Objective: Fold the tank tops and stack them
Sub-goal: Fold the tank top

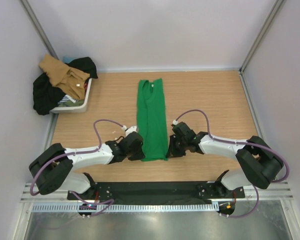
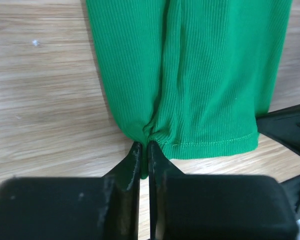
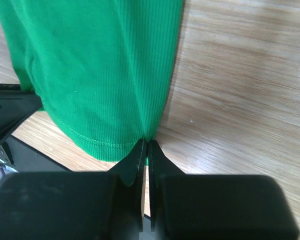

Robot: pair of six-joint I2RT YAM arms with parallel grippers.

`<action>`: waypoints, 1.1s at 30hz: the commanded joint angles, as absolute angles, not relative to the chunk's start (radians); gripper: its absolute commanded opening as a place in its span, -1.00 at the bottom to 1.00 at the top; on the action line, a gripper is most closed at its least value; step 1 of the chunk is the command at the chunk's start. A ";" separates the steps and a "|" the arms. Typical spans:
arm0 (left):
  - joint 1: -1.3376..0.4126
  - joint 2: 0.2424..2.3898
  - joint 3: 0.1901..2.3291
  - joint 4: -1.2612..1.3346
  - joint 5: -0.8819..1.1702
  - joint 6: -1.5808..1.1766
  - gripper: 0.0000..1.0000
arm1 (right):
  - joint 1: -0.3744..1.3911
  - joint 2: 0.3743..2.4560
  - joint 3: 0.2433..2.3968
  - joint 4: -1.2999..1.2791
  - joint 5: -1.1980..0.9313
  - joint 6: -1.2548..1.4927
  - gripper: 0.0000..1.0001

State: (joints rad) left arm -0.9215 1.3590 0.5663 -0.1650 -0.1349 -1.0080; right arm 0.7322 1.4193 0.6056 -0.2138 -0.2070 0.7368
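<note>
The bright green tank top lies folded lengthwise as a narrow strip down the middle of the wooden table, neck at the far end, hem near me. My left gripper is shut on the hem's left corner. My right gripper is shut on the hem's right corner. Both corners stay low at the table. The tan tank top lies crumpled on top of the pile in the white basket at the far left.
A white basket at the far left holds dark clothes that spill over its edge. Grey walls enclose the table on three sides. A black base rail runs along the near edge.
</note>
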 commanded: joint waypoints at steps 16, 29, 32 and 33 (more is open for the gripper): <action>-0.786 1.327 0.785 -0.351 -0.094 -0.859 -1.00 | 0.735 1.402 0.909 -0.436 -0.060 0.649 -0.97; -0.621 1.545 1.060 -0.419 -0.066 -0.738 -1.00 | 0.608 1.624 1.242 -0.528 0.029 0.558 -0.98; -0.594 1.591 1.121 -0.422 -0.074 -0.720 -1.00 | 0.566 1.672 1.299 -0.535 0.025 0.540 -0.98; -0.583 1.615 1.152 -0.420 -0.083 -0.713 -1.00 | 0.546 1.699 1.311 -0.537 0.023 0.531 -0.97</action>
State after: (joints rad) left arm -0.6052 1.5917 1.0821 -0.4122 -0.0704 -0.7612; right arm 0.5816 1.6695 1.2404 -0.5201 -0.0013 0.5743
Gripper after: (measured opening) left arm 0.020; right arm 0.051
